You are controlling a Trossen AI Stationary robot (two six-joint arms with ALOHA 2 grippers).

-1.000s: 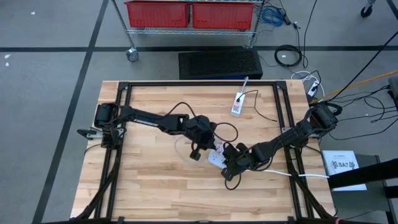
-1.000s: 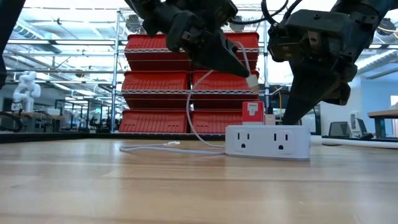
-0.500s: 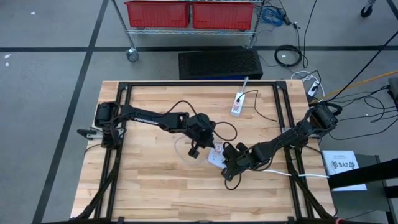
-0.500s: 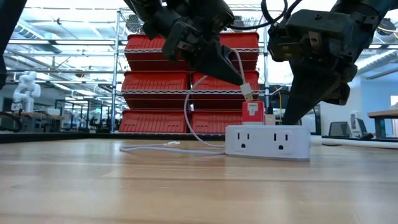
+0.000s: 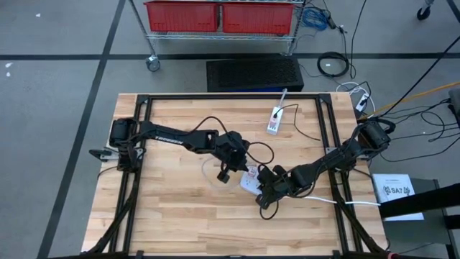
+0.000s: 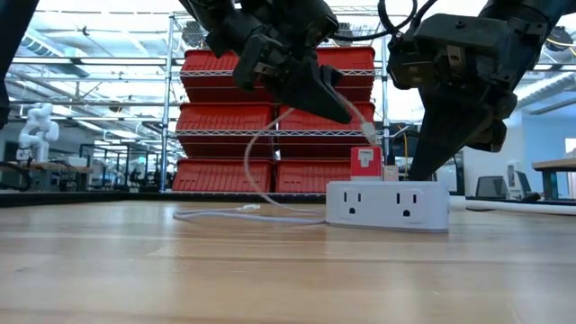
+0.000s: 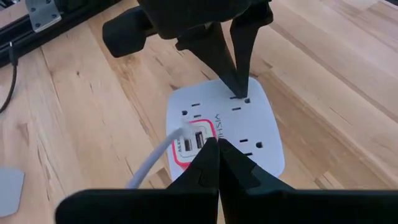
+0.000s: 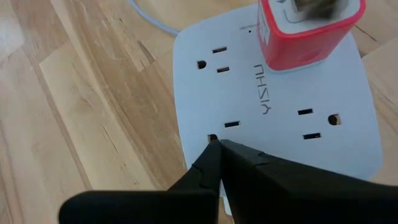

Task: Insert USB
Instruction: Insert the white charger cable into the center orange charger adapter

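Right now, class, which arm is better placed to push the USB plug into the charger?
Left. Its hand grips the white cable right above the red charger, plug aimed at it. The right hand presses shut on the power strip, steadying it.

high cam: straight down over my whole table [image 5: 180, 216], far off, both my arms in frame. low cam: at table-top level, looking across at the power strip [image 6: 388, 205] toward the red bins [image 6: 225, 117]. each wrist cam: very close, looking down past my own fingers onto the same power strip [image 7: 239, 124] [image 8: 280, 112]. all four views share that strip [image 5: 249, 181].
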